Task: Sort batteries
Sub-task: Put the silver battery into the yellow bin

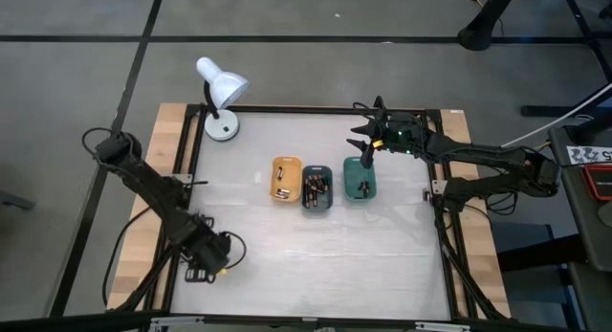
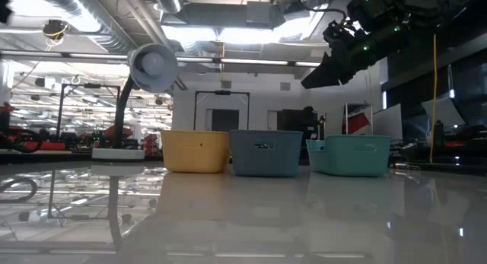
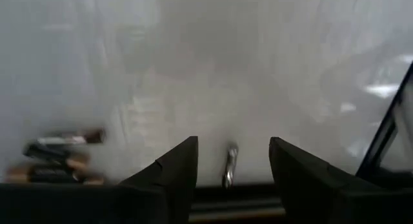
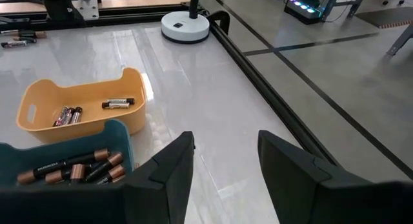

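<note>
Three small trays stand in a row mid-table: orange tray (image 1: pixel 285 178), dark teal tray (image 1: pixel 317 189) and green tray (image 1: pixel 360 179), each holding batteries (image 4: pixel 71 167). My right gripper (image 1: pixel 365 146) hangs open and empty, high above the far end of the green tray (image 2: pixel 351 155); it is also seen from the side (image 2: pixel 323 70). My left gripper (image 1: pixel 206 263) is low at the table's near left corner, open. A single silvery battery (image 3: pixel 229 164) lies on the table between its fingers, apart from them. More loose batteries (image 3: pixel 58 158) lie beside it.
A white desk lamp (image 1: pixel 221 95) stands at the far left corner of the table. The black frame rail (image 4: pixel 277 98) runs along the table's far edge. The white tabletop (image 1: pixel 325 255) lies bare on the near side of the trays.
</note>
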Robot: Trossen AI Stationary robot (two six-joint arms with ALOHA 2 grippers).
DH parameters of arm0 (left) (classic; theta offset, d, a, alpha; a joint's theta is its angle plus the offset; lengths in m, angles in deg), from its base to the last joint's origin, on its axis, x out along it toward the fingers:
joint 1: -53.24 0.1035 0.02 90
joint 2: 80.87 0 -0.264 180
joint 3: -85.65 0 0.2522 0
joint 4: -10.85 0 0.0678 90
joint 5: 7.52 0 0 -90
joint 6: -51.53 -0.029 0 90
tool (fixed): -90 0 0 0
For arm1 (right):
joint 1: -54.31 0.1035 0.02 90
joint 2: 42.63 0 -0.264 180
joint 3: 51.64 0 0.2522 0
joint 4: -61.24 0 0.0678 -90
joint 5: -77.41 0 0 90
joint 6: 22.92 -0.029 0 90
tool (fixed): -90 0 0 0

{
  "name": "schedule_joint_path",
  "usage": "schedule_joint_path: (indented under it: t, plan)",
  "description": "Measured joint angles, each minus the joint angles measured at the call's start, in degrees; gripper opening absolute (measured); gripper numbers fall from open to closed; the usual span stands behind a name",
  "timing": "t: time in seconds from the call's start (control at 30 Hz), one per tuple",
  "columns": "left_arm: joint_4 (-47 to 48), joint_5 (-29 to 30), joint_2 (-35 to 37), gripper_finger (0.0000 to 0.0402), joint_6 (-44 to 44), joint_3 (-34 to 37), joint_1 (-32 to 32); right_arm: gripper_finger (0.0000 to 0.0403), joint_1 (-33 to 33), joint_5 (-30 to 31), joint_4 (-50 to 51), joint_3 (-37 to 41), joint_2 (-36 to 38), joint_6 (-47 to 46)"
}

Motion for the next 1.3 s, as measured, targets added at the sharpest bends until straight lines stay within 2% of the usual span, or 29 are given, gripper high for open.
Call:
schedule_joint_path:
  t: [0.2,0.33,0.6,0.8,1.13,1.3]
  plan:
    - [-2.6,-3.7,0.0,0.0184,6.1,3.2,-4.2,0.0172,0.0,-1.5,1.0,0.0,-0.1,0.0]
    - [-8.0,-4.1,0.0,0.0184,8.9,5.6,-6.0,0.0172,0.0,-7.3,5.0,0.1,-0.3,0.9]
    - [-13.1,-4.3,-0.1,0.0184,16.6,11.3,-8.2,0.0172,0.0,-21.4,4.6,0.1,-0.3,1.9]
    - [-17.8,-4.4,-0.1,0.0184,18.6,13.8,-10.3,0.0172,0.0,-20.0,4.2,0.1,-0.3,1.9]
    - [-17.0,-4.9,-5.1,0.0182,19.4,13.6,-13.6,0.0172,0.0,-19.3,2.9,0.1,-0.3,1.9]
    - [-16.2,-4.8,-6.2,0.0138,17.9,13.4,-13.5,0.0172,0.0,-18.4,2.9,0.0,-0.2,1.9]
